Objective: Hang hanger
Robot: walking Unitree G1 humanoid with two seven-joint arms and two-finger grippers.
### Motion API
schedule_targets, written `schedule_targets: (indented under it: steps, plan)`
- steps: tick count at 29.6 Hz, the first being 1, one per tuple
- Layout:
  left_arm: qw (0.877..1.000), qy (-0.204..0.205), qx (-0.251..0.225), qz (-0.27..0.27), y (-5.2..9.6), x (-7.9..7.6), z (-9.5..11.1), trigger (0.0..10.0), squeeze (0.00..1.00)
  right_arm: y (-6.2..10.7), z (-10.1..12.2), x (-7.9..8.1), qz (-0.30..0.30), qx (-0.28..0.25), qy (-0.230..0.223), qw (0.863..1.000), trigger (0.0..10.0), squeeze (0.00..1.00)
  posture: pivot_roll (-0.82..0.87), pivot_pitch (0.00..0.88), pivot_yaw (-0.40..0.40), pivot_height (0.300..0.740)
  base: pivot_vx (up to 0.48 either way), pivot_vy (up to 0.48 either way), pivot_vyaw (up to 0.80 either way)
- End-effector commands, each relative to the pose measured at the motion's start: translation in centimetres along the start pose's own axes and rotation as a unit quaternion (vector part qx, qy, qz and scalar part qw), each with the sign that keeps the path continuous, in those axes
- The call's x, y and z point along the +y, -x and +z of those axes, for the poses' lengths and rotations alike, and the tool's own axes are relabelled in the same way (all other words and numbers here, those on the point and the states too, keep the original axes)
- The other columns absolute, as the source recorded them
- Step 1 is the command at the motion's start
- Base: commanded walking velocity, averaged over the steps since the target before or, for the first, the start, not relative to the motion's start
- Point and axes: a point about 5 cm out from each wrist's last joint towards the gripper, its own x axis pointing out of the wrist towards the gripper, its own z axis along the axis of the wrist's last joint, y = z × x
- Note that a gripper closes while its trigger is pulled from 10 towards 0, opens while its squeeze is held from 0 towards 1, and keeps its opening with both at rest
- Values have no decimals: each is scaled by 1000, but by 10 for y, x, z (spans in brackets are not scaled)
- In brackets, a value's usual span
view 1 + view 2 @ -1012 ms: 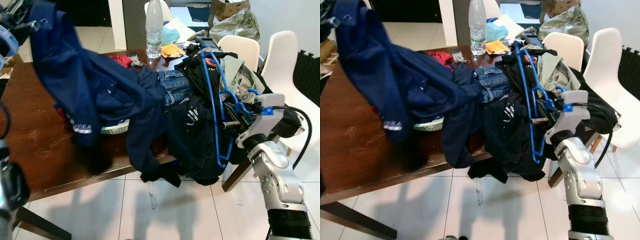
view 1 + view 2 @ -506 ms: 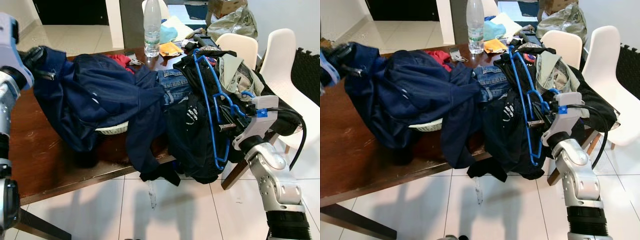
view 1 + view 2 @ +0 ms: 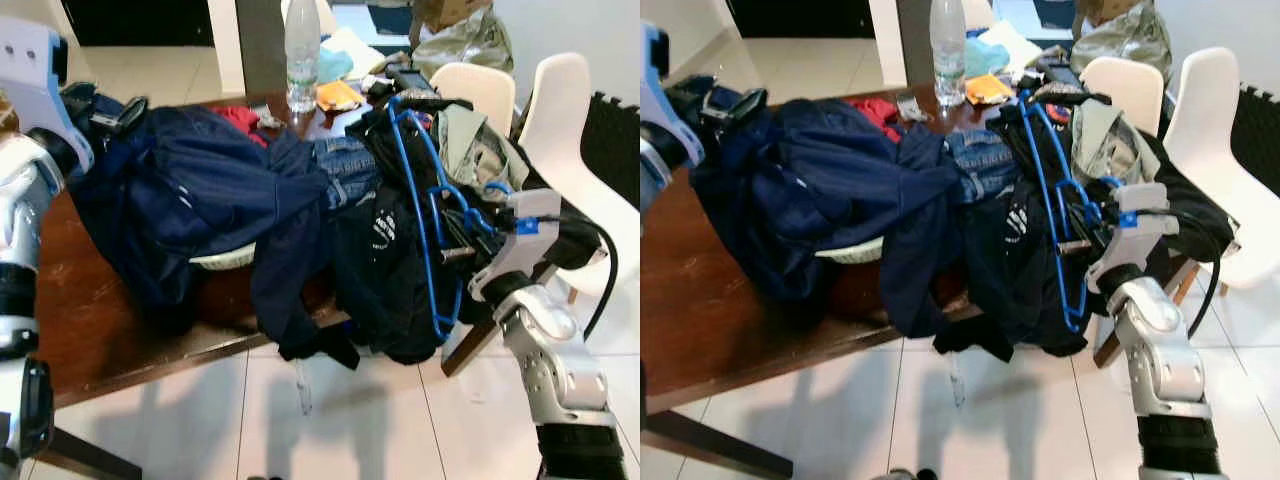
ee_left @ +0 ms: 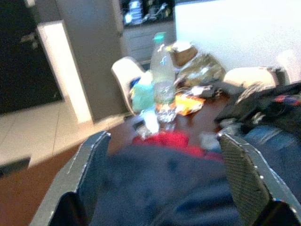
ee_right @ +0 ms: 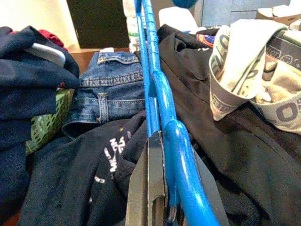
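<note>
I am holding the right hand [image 3: 452, 243] clamped on the blue hanger [image 3: 420, 200], its two black fingers pinching the plastic bar near the hook end, as the right wrist view shows. From that grip the hanger's long axis is running up and away from the hand, rising over the black T-shirt [image 3: 385, 240] that is spilling off the desk's [image 3: 75, 310] right front corner. The left hand [image 3: 105, 110] is sitting at the desk's left edge with its fingers spread apart, the navy jacket [image 3: 190, 190] bunched between them; I cannot tell whether it is actually gripping the cloth. A water bottle [image 3: 302, 50] is standing at the far edge and white chairs [image 3: 560, 110] past the right edge. The right arm is the one carrying the hanger, so I judge the hanging move falls to it.
</note>
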Motion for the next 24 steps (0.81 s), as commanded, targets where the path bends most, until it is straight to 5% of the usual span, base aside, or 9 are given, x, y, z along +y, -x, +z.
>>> schedule_targets:
  steps: [1, 2, 3, 5, 11, 14, 16, 17, 24]
  plan:
    - [997, -58, 20, -51, 5, -6, 16, 10000, 1000, 3, -2, -1, -3, 6, 0, 1000, 10000, 0, 109, 156, 12, 740, 0, 0, 0]
    - [986, -138, 68, -61, 9, -3, 13, 10000, 1000, 2, -2, -1, -3, 6, -1, 1000, 10000, 0, 112, 154, 11, 740, 0, 0, 0]
    - [986, -138, 68, -61, 9, -3, 13, 10000, 1000, 2, -2, -1, -3, 6, -1, 1000, 10000, 0, 112, 154, 11, 740, 0, 0, 0]
    - [962, -229, 139, -44, 18, 10, 4, 10000, 1000, 1, -2, -1, -2, 6, -1, 1000, 10000, 0, 112, 154, 11, 740, 0, 0, 0]
    - [976, -174, 127, -41, 17, 7, 6, 10000, 1000, 1, -2, -1, -2, 6, -1, 1000, 10000, 0, 112, 154, 11, 740, 0, 0, 0]
    - [952, -122, 185, -210, 35, -48, -16, 10000, 922, 1, 0, -3, -3, 6, 1, 1000, 10000, 0, 108, 153, 14, 740, 0, 0, 0]
    - [943, -119, 198, -241, 40, -58, -20, 10000, 922, 2, 1, -4, -3, 6, 1, 1000, 10000, 0, 108, 153, 14, 740, 0, 0, 0]
    - [937, -129, 213, -243, 43, -58, -25, 10000, 0, 2, 1, -4, -3, 6, 2, 1000, 10000, 0, 113, 155, 8, 740, 0, 0, 0]
    - [939, -130, 229, -221, 44, -53, -35, 10000, 0, 0, 1, -5, -2, 7, 4, 1000, 10000, 0, 116, 154, 13, 740, 0, 0, 0]
